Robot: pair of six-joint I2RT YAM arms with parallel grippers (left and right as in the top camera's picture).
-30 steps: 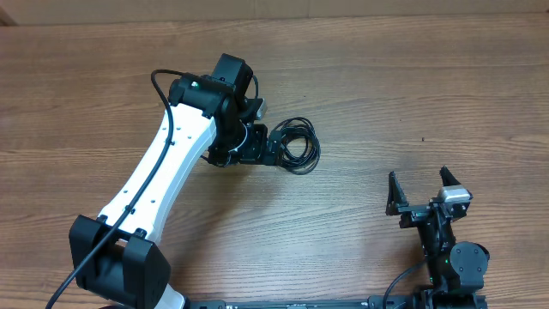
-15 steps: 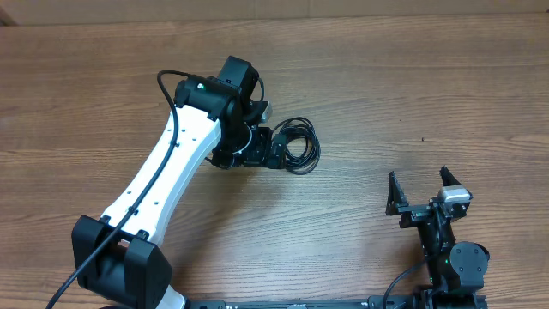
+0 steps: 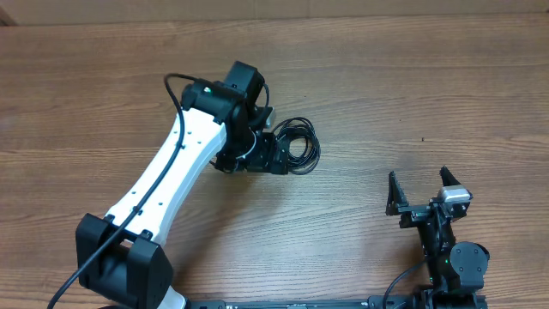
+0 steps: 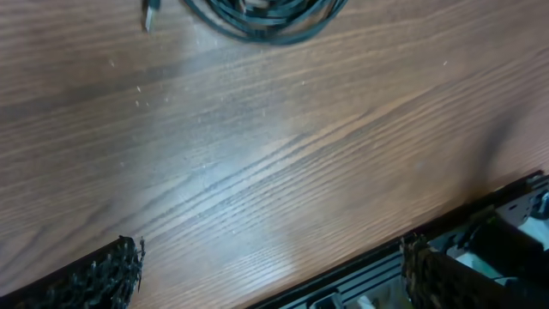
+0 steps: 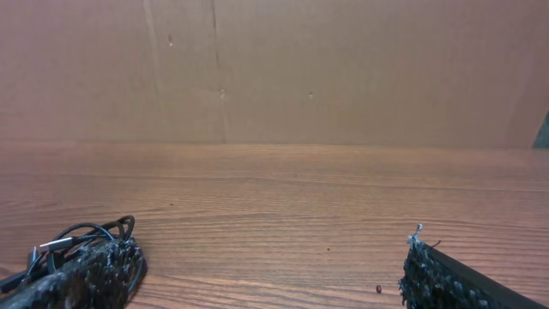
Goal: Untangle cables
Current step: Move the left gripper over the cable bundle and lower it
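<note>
We had our left gripper (image 3: 276,157) wide apart beside the cables (image 3: 302,146), upper centre, seemingly mid-reach; next it needed to pinch one loop.

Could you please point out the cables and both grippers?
cables (image 4: 257,28), left wrist view, bottom arc of coil.
left gripper (image 3: 280,153), overhead view, between its fingertips.
right gripper (image 3: 419,174), overhead view, between its fingertips.

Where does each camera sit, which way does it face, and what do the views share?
Overhead: above the table, facing straight down; both arms show, left tool by the cables, right tool apart.
Left wrist: on the left arm, facing down at the table; own fingertips at the bottom corners.
Right wrist: low, facing level across the table to a brown wall; own fingertips below.
Shared: all three show the cables.
</note>
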